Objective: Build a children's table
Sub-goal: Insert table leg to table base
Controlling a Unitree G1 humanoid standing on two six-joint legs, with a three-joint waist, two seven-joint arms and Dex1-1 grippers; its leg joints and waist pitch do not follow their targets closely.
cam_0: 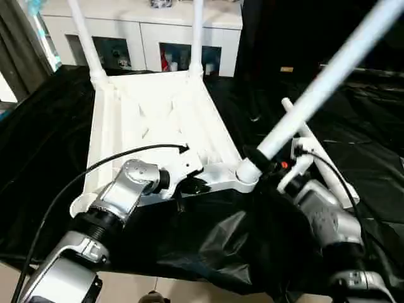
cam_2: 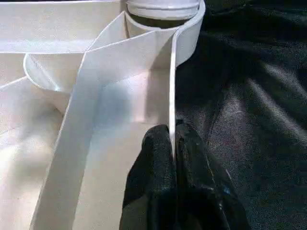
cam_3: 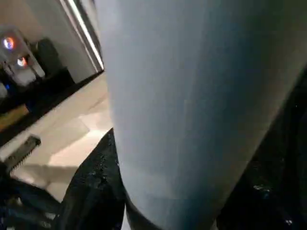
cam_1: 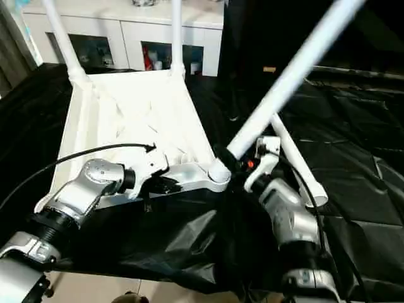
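The left gripper (cam_0: 197,187), at the lower middle of the left eye view, is pinched shut on the thin near rim of the table top (cam_0: 158,120), its black fingers (cam_2: 158,158) closed either side of the wall just short of the corner socket (cam_0: 247,173). The top lies upside down on the black cloth (cam_0: 208,252), ribs up, filling the centre-left of the frame, with two legs (cam_0: 85,38) already standing in the far sockets at the upper left and upper middle. To the right, the right gripper (cam_0: 270,161) is clamped, jaws about half apart, round the foot of a third leg (cam_0: 328,72), which slants up to the upper right corner with its lower end at the near socket. A fourth leg (cam_0: 319,154) lies on the cloth behind that arm. To seat this leg well, I judge it should be brought upright over the socket before pushing down, while the left grip holds the rim against sliding; pressed at this slant it could jam or lever the top.
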